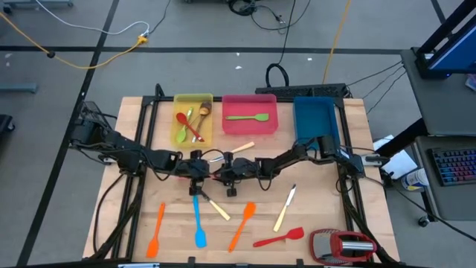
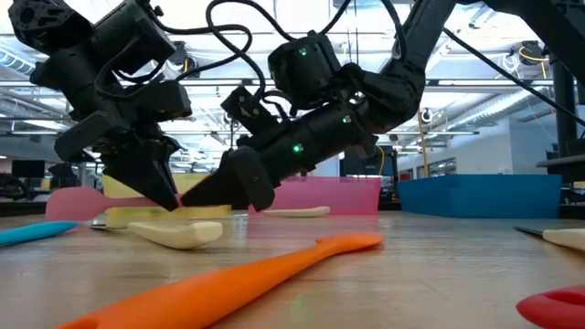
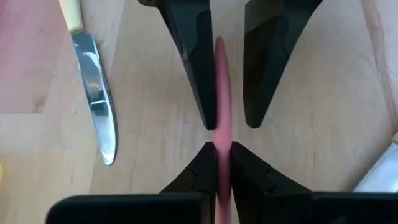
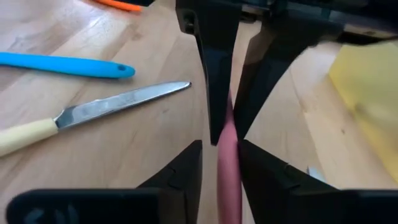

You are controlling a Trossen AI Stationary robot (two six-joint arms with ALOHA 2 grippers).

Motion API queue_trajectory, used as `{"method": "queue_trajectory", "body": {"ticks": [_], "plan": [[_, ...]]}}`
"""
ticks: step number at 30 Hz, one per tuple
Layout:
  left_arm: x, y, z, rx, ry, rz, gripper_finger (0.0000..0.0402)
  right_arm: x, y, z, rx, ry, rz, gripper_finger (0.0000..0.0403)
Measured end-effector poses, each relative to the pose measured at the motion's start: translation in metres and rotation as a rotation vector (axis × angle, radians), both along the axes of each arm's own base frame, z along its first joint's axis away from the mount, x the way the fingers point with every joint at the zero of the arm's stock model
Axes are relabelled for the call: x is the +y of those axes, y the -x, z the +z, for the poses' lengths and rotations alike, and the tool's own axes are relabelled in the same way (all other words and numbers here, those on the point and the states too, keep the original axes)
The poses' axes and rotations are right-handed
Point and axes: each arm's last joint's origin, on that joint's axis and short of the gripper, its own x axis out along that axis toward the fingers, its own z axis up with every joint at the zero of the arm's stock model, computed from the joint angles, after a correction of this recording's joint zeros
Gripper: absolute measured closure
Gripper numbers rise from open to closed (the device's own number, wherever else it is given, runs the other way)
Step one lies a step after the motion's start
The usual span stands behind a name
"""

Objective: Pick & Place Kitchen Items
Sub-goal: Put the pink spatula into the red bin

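Observation:
A slim pink utensil (image 3: 222, 81) shows edge-on between both grippers over the table's middle (image 1: 213, 176). My left gripper (image 3: 222, 149) is shut on it. My right gripper (image 4: 221, 146) faces it from the right and is open. Its fingers stand on either side of the same pink strip, with a gap on one side. The low view shows both grippers slanting down, tips close above the wood (image 2: 178, 203). The utensil's broad head shows in the low view. Other utensils lie flat on the table: cream-handled knives (image 1: 219, 209), a blue spatula (image 1: 198, 223), orange spatulas (image 1: 242, 223) and a red spatula (image 1: 281, 238). My left gripper pinches the pink utensil's thin shaft (image 3: 222, 163) between its two fingers, slanting down from the table's left side. The shaft runs on past the fingertips toward my right gripper. Whether any part of the utensil rests on the table does not show.
Along the far edge stand a yellow tray (image 1: 181, 135) with spoons, a pink tray (image 1: 249, 128) with a green spatula, and a blue tray (image 1: 316, 123). A knife (image 3: 93, 93) lies close beside the grippers. A red-and-silver gadget (image 1: 342, 244) sits at the near right corner.

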Motion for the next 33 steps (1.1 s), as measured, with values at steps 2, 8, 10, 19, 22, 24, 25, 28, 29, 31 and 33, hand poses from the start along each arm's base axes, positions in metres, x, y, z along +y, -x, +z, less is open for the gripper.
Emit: {"method": "queue_trajectory", "body": {"ticks": [2,8,10,19,22,24,25,28,29,31,33], "plan": [[0.000,0.000,0.000,0.000,0.003,0.002,0.0373,0.000,0.000,0.000,-0.001,0.013,0.004,0.0319],[0.000,-0.003,0.002,-0.033,0.008,0.001,0.0372,-0.002,0.000,0.000,0.002,0.016,0.000,0.0351],[0.000,-0.002,0.002,-0.033,0.003,0.008,0.0372,-0.003,0.000,0.001,0.002,0.015,-0.002,0.0361],[0.000,-0.003,0.002,-0.036,0.006,0.010,0.0367,-0.004,0.000,0.000,0.027,0.017,-0.003,0.0368],[0.000,-0.003,0.002,-0.042,0.019,0.028,0.0346,-0.001,0.001,-0.002,0.055,0.021,0.003,0.0370],[0.000,-0.003,0.003,-0.050,0.017,0.034,0.0325,0.000,0.002,-0.004,0.067,0.032,0.009,0.0371],[0.000,-0.004,0.003,-0.052,0.015,0.036,0.0314,0.001,0.002,-0.004,0.070,0.042,0.014,0.0371],[0.000,-0.004,0.003,-0.063,0.009,0.044,0.0281,0.001,0.004,-0.007,0.102,0.057,0.020,0.0368],[0.000,-0.005,0.004,-0.068,0.009,0.048,0.0271,0.001,0.005,-0.008,0.123,0.057,0.020,0.0368],[0.000,-0.006,0.005,-0.086,0.020,0.059,0.0257,-0.001,0.009,0.000,0.172,0.059,0.019,0.0368],[0.000,-0.007,0.007,-0.108,0.023,0.078,0.0248,-0.004,0.012,0.010,0.210,0.069,-0.006,0.0370]]}}
